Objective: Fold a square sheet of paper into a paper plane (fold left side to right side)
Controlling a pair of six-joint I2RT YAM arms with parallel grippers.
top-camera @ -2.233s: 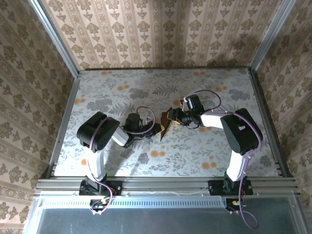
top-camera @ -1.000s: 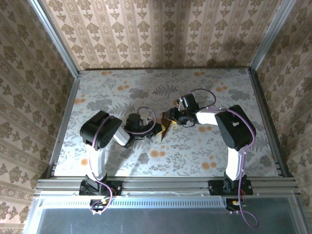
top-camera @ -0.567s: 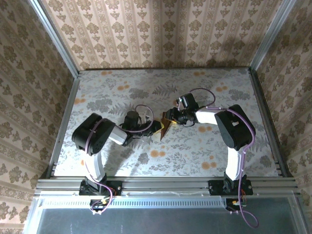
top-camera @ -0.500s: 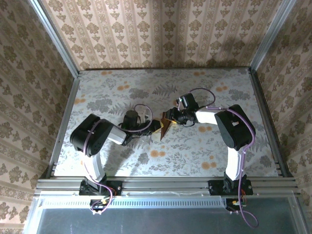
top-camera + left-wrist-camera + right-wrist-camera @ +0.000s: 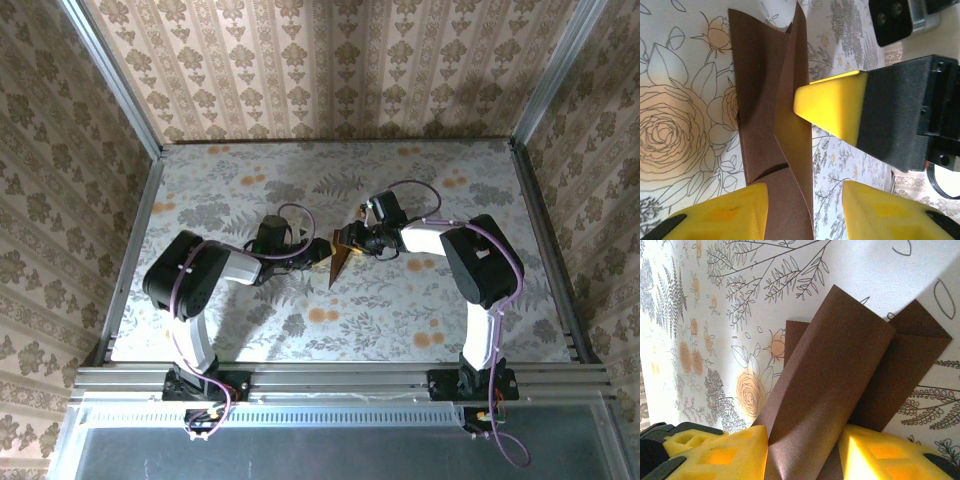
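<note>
Right fingers (image 5: 720, 455) stand partly open around the partly folded sheet of paper (image 5: 832, 365), flap raised, at the middle of the desk (image 5: 420, 310). Left fingers (image 5: 725, 212) stand partly open astride its left edge, gripping nothing.

The square sheet of paper (image 5: 336, 262) is standing half-folded on the desk (image 5: 420, 320), near its middle and between the two arms. The left pincer (image 5: 320, 255) is sitting just left of the sheet, with its fingers (image 5: 735, 210) straddling one end of it and one of them touching it. The right pincer (image 5: 349, 243) is sitting just right of the sheet and slightly farther back, its fingers (image 5: 720, 455) flanking the folded flap on both sides, one fingertip pressing against the sheet's right face.
</note>
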